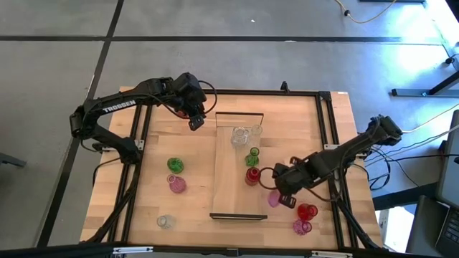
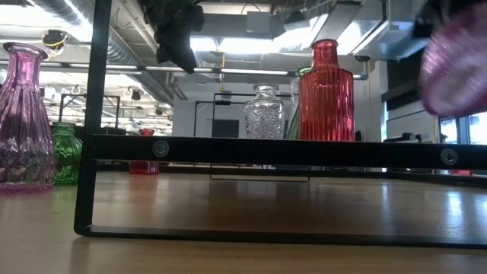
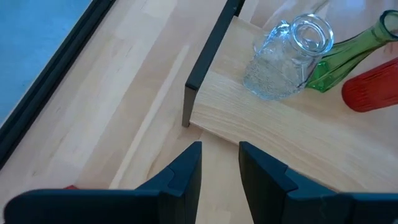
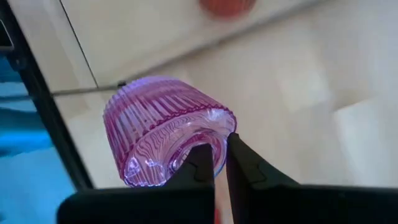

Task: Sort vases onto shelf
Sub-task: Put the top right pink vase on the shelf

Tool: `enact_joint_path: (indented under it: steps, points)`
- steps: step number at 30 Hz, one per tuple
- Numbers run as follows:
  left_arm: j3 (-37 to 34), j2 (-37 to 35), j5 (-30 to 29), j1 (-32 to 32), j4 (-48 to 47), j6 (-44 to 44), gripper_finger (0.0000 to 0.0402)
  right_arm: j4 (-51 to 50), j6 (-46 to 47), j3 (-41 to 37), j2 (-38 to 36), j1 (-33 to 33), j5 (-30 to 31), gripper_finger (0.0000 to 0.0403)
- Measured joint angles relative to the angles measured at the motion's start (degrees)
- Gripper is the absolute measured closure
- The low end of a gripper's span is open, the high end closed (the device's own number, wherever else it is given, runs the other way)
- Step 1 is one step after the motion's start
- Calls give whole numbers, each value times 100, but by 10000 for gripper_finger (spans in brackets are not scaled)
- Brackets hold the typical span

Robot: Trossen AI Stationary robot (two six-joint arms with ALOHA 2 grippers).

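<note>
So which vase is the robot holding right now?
Find the long wooden shelf in the table's middle. Just off its right edge, the right gripper pinches the rim of a ribbed pink vase, the only vase tipped sideways.

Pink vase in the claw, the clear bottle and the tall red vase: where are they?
pink vase (image 4: 163,130): right wrist view, its ribbed side.
clear bottle (image 3: 280,65): left wrist view, its body.
tall red vase (image 2: 326,95): low view, its ribbed body.
</note>
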Motion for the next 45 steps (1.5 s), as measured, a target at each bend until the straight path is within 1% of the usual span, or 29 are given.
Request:
enact_joint_path:
  steps: [4, 8, 11, 15, 21, 26, 29, 33, 36, 41, 45]
  points:
    - [0, 0, -40, -2, -2, 0, 301, -628, -179, 528, 118, -4, 627, 403]
    - [0, 0, -42, -2, -4, -2, 301, -1130, -264, 952, 410, 0, 953, 403]
    - [0, 0, -42, -2, -7, -1, 301, -1328, -507, 1256, 723, 0, 980, 403]
    - [0, 0, -42, -2, -90, 7, 301, -1357, -748, 1646, 1157, 1, 1002, 403]
    - [0, 0, -53, -2, -186, 185, 301, -1328, -785, 2152, 1690, 142, 1061, 403]
    - [0, 0, -53, -2, -186, 365, 301, -1154, -788, 2337, 1971, 302, 904, 403]
    - [0, 0, -57, -2, -185, 483, 301, -875, -781, 2339, 2038, 323, 840, 403]
    - [0, 0, -59, -2, -181, 509, 301, -656, -762, 2342, 2104, 291, 961, 403]
    - [0, 2, -60, -2, -184, 568, 301, -643, -755, 2342, 2201, 284, 997, 403]
    - [-2, 2, -59, -2, -178, 605, 301, -649, -750, 2342, 2460, 297, 827, 401]
    - [-2, 2, -57, -2, -181, 605, 301, -589, -691, 2348, 2561, 302, 870, 401]
